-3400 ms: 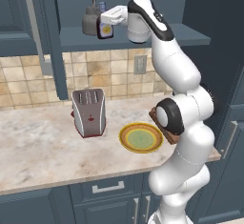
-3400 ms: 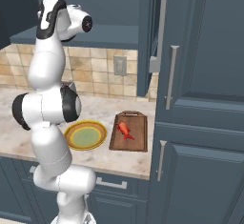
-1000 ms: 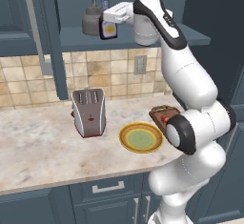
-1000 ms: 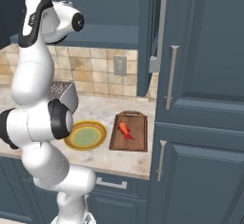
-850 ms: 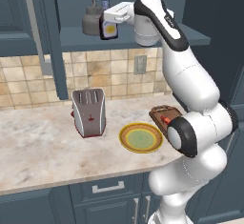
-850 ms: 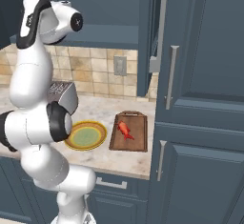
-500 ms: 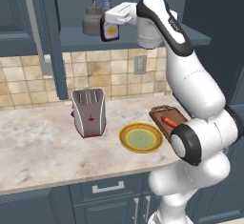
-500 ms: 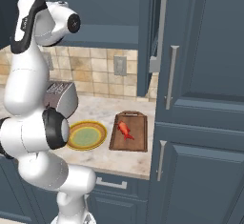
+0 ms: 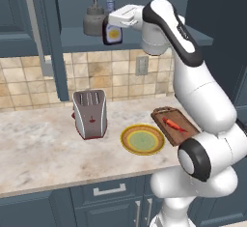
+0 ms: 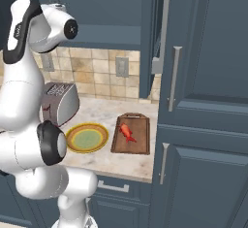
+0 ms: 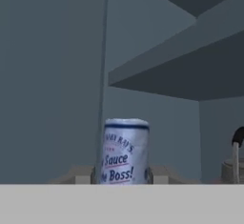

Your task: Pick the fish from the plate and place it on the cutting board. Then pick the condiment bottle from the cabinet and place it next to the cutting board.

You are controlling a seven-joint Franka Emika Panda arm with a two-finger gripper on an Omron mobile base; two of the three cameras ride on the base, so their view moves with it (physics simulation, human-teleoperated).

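gripper: [image 9: 115, 24] raised to the open shelf of the cabinet [image 9: 144, 40]; its jaws are drawn in narrow on the condiment bottle [image 9: 112, 30], 1 finger on each side, as seen in the hand view where the bottle [image 11: 125, 151] fills the gap between the tips
condiment bottle: upright, dark brown with a yellow-orange label; held at the front edge of the shelf; whether its base is touching the shelf cannot be told
grey pot: [image 9: 93, 19] stood on the same shelf, just beside the bottle, on its left in the left base view
fish: [image 9: 174, 124] laid on the cutting board [image 9: 173, 126]; red-orange, slim, set diagonally; also seen in the right base view [image 10: 127, 131]
cutting board: dark brown, flat on the counter [image 9: 38, 148], just beside the plate [image 9: 143, 139]
plate: yellow-orange rim, pale green centre; nothing is carried on it
toaster: [image 9: 89, 113] stood on the counter, near the plate, apart from it
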